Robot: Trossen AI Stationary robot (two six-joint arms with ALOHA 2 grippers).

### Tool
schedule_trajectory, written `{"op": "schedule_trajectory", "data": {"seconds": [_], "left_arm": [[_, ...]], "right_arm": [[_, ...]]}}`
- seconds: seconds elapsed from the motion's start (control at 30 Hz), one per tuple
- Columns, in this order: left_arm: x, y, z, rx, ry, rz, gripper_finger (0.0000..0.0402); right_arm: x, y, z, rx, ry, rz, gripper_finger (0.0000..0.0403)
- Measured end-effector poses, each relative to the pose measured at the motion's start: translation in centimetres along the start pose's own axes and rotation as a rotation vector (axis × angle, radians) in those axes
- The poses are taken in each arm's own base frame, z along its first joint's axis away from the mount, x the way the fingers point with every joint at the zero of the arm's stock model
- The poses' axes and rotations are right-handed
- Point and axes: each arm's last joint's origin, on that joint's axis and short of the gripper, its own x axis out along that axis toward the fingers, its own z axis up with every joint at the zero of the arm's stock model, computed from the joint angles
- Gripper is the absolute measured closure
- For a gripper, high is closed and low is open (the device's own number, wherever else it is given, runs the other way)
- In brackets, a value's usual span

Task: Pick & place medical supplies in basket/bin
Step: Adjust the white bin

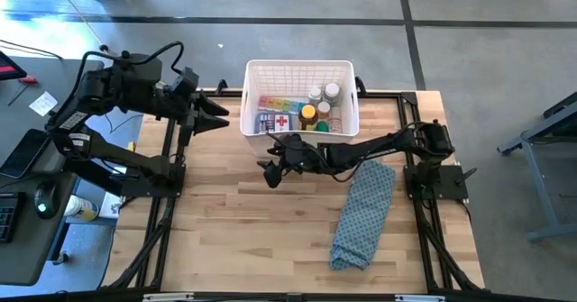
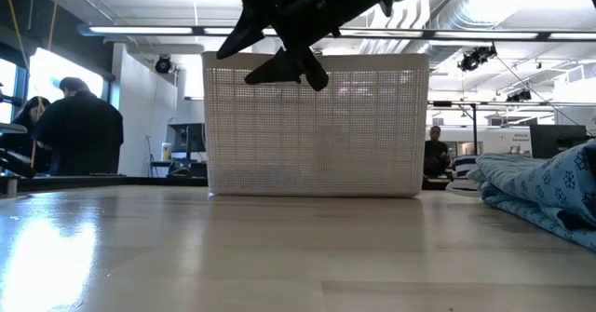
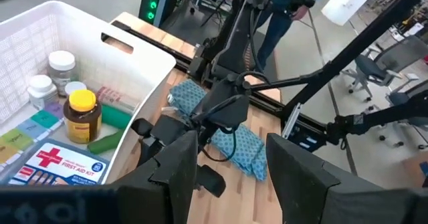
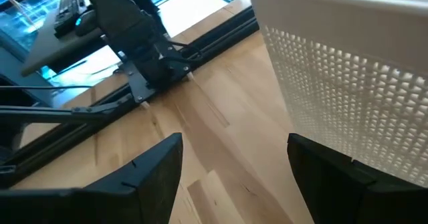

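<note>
Done: your supplies [image 1: 297, 111] all sit inside the basket [image 1: 347, 68].
Left: only the cloth [image 1: 363, 214] lies on the table.
Right gripper [image 1: 270, 169]: spread, empty.
Left gripper [image 1: 216, 116]: parted, empty.

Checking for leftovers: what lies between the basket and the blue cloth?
In the high view, only the right arm crosses between basket and blue cloth; otherwise bare wood.

Supplies [image 1: 297, 113] in basket [image 1: 298, 68] at table's [image 1: 243, 230] far edge, cloth [image 1: 365, 214] nearer, right.
</note>
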Motion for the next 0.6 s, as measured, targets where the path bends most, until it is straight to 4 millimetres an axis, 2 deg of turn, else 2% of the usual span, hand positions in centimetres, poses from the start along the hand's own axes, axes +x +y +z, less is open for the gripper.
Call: {"op": "schedule_trajectory", "data": {"seconds": [0.27,0.37,0.6], "left_arm": [[0.4,-0.1,0.4,-0.022,-0.029,-0.011,0.019],[0.3,-0.1,0.4,-0.027,-0.028,-0.011,0.019],[0.4,-0.1,0.3,-0.013,-0.019,-0.007,0.019]], "right_arm": [[0.1,-0.4,0.0,-0.025,-0.015,-0.04,0.0144],[0.2,-0.4,0.3,0.013,-0.006,0.006,0.0144],[-0.6,1.9,-0.4,0.071,0.036,0.171,0.0144]]}}
